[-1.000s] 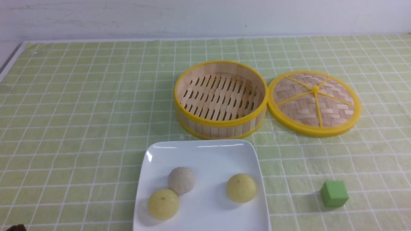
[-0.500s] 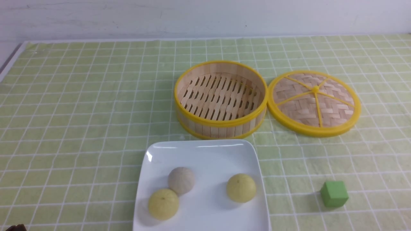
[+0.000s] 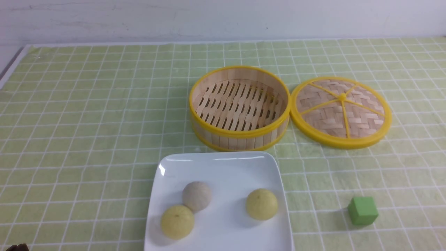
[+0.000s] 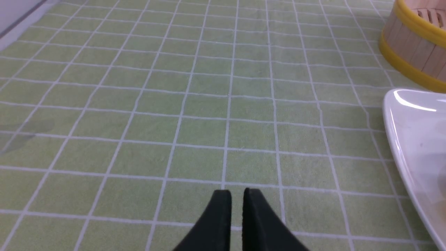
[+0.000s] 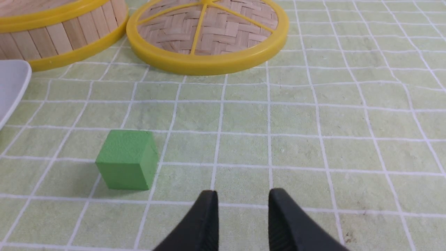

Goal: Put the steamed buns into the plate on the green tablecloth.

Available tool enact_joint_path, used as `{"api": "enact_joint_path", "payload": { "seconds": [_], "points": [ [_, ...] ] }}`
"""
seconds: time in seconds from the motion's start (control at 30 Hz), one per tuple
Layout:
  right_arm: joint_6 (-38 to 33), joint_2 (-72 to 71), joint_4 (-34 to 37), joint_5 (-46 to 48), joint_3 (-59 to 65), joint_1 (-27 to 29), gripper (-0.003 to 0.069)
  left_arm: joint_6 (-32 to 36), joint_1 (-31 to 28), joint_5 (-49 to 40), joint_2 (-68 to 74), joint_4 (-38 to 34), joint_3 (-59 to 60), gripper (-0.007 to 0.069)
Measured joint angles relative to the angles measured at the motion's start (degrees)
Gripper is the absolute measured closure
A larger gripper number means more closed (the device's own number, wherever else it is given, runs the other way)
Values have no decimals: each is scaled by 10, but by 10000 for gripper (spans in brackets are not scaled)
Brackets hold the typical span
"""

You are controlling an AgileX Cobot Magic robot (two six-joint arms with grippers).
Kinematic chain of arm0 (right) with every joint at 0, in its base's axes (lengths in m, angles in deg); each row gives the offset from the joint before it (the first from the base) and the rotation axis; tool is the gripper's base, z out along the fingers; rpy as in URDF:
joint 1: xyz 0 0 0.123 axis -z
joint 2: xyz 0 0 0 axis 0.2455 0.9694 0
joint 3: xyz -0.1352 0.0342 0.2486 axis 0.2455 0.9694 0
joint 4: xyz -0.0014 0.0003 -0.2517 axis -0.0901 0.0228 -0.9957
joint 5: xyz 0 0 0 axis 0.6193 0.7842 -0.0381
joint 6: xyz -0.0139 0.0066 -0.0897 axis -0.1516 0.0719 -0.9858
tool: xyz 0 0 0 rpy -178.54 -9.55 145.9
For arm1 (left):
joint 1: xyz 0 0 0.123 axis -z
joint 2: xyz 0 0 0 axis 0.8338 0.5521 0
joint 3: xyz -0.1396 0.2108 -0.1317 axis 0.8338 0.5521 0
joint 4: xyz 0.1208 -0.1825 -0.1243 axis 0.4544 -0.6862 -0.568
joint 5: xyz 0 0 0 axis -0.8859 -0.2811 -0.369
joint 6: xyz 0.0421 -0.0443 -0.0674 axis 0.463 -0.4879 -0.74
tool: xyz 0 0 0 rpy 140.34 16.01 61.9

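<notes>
Front view: we see all three steamed buns (image 3: 196, 196) on the plate (image 3: 223, 164).
Left gripper (image 4: 237, 202): nearly clenched, empty.
Right gripper (image 5: 243, 205): parted, empty.
Risk: we nudge the plate, buns roll.

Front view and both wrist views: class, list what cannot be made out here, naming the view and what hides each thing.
1. Plate: near edge cut off by the front view's bottom border; both wrist views catch only a corner.
2. Steamed buns: only a sliver in the left wrist view, none in the right.
3. Left hand and right hand: only fingertips in the wrist views; all but absent from the front view.
4. Steamer: its floor shows well only in the front view.
</notes>
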Motion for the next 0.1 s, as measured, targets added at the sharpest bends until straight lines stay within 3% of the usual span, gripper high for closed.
{"api": "enact_joint_path", "payload": {
  "seconds": [0.1],
  "points": [
    [0,0,0,0,0,0,424,0,0,0,0,1,0,538]
  ]
}}
